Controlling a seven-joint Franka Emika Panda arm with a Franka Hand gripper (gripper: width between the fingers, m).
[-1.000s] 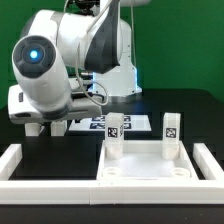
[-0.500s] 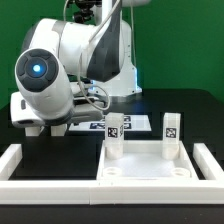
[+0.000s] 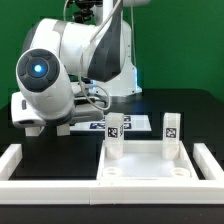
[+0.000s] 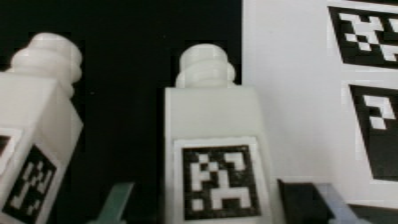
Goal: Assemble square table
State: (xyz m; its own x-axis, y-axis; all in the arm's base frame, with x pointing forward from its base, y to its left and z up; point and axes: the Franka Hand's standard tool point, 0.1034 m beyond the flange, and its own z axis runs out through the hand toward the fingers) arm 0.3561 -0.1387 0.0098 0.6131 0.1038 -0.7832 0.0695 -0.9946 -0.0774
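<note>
The white square table slab (image 3: 150, 168) lies at the front on the exterior view's right. Two tagged white legs (image 3: 115, 131) (image 3: 170, 129) stand upright at its far corners. My gripper (image 3: 37, 127) is low over the table at the exterior view's left. In the wrist view, my gripper (image 4: 217, 206) is closed. Its fingers (image 4: 114, 201) hold a third tagged leg (image 4: 217, 130) lying on the black table. A fourth leg (image 4: 43, 115) lies beside it. The arm partly hides both of these in the exterior view.
The marker board (image 3: 93, 124) lies behind the slab and shows right beside the held leg in the wrist view (image 4: 329, 70). A low white border wall (image 3: 50, 187) runs along the front and sides. The arm's bulky body (image 3: 60, 70) fills the left.
The arm came down a little and shifted slightly between the earliest frame and half a second ago. Since then my gripper has closed, and nothing else has visibly moved. The slab and its two legs are unchanged.
</note>
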